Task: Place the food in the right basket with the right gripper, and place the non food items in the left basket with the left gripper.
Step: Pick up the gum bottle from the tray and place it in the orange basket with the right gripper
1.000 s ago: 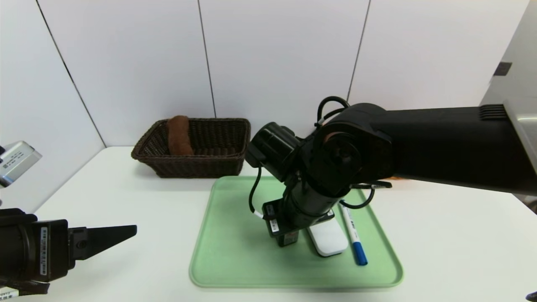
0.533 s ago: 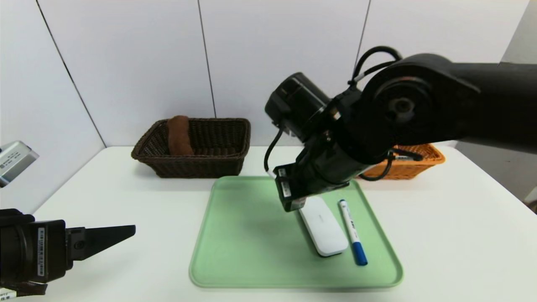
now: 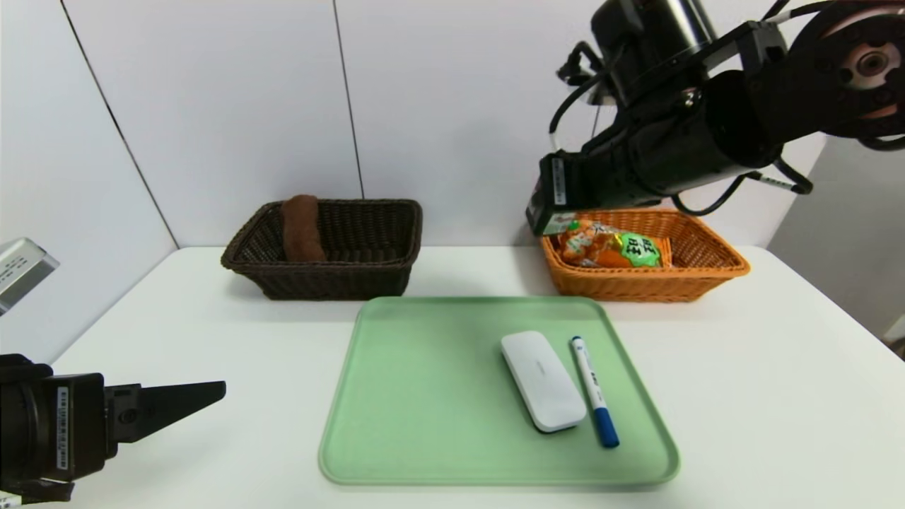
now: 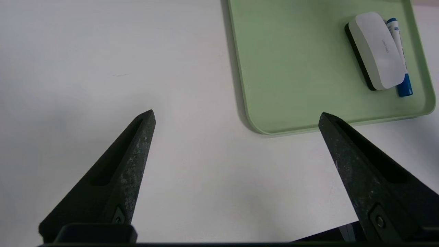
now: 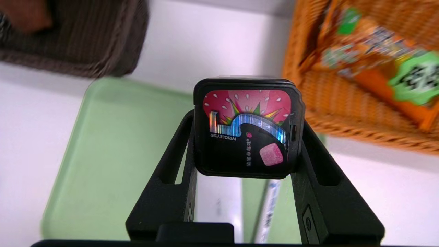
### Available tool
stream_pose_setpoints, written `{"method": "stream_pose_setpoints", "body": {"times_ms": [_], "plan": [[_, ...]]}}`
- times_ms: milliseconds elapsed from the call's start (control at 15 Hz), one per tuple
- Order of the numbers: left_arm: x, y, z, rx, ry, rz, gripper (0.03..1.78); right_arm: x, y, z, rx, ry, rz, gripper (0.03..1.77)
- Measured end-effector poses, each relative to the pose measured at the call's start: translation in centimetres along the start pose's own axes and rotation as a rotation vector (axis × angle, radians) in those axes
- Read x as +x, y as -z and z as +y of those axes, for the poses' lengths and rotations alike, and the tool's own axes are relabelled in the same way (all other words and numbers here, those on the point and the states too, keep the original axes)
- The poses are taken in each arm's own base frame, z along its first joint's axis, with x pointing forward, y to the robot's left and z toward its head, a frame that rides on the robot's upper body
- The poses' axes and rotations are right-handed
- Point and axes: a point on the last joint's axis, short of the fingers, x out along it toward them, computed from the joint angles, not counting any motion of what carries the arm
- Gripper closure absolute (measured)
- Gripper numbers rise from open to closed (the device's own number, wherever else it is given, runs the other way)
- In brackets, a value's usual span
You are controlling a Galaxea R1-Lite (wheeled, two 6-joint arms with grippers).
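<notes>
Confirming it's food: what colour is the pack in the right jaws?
Black pack with pink strawberry print; clearest in right wrist view.

Black Wrigley's gum box point(image 5: 247, 127) clamped aloft beside orange basket point(image 3: 700, 277); white eraser point(image 3: 543, 380) and blue-capped marker point(image 3: 595, 392) flat on green tray point(image 3: 424, 396).

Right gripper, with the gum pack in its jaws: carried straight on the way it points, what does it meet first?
Probably the white table between the two baskets: the right gripper, shut on the gum pack, aims near the orange basket's closest rim, though depth is unclear.

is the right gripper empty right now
No, in the right wrist view the right gripper is shut on a black gum box with a strawberry picture.
</notes>
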Motion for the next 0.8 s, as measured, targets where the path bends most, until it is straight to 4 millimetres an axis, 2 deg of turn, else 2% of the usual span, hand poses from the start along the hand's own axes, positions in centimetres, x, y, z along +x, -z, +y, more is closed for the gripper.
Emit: {"method": "stream_pose_setpoints", "body": {"times_ms": [133,333,533,800], "plan": [[0.0,0.0,0.0,0.000,0.001,-0.002,0.12,0.9,-1.0,-2.6,0.021,0.060,-0.036,1.03],[-0.1,0.0,0.0,0.000,0.002,-0.004,0.12,2.9,-1.4,-5.2,0.045,0.130,-0.042,1.03],[-0.1,0.0,0.0,0.000,0.002,-0.006,0.12,5.3,-1.1,-7.0,0.064,0.179,-0.006,1.03],[0.0,0.1,0.1,0.000,0.000,-0.003,0.12,8.5,-0.1,-8.4,0.081,0.215,0.048,1.03]]}}
